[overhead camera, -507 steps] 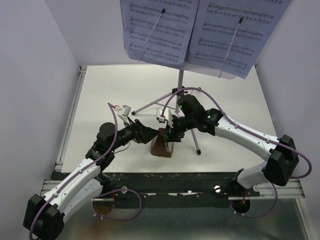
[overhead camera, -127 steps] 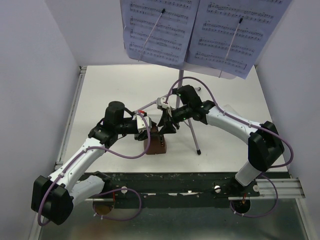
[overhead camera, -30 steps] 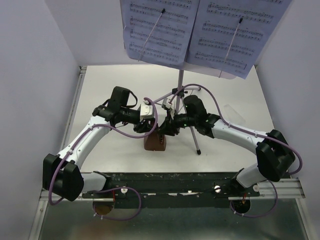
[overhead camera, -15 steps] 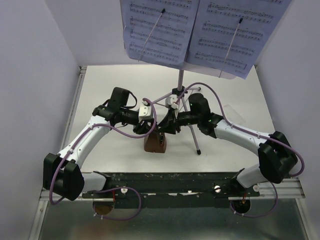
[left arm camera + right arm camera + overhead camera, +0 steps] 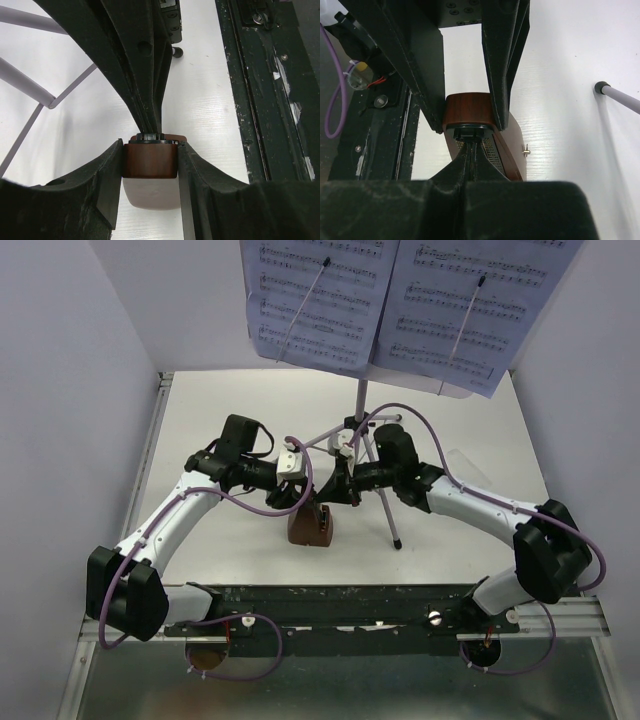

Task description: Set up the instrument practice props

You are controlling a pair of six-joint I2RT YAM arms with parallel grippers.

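- metronome [image 5: 150,165] stands upright on the counter [image 5: 220,410], near the front edge, between the two arms and just in front of the stand's tripod legs [image 5: 385,505].
- left claw [image 5: 150,152] comes in from the left and is clamped on the metronome's narrow top. One finger sits flat on each side face with no gap showing, at a mid-width opening.
- right claw [image 5: 467,144] comes in from the right with its fingers pinched fully together, no gap between them.
- The right claw's tips rest against the small black cap [image 5: 467,132] on the metronome's top edge. Can't tell whether anything thin is caught between them.
- The two claws meet nose to nose over the metronome top. The right claw's tips sit between the left claw's fingers.
- The metronome's front face shows a pale scale strip in the right wrist view, and a small metal key sticks out of one side.
- music stand [image 5: 362,400] is upright at the back of the counter, well behind the claws.
- sheet-music pages [image 5: 320,300] are spread on the stand, two sheets side by side, each with a thin retaining arm across it.
- One tripod leg with a black rubber foot rests on the counter just right of the metronome, not touching it.
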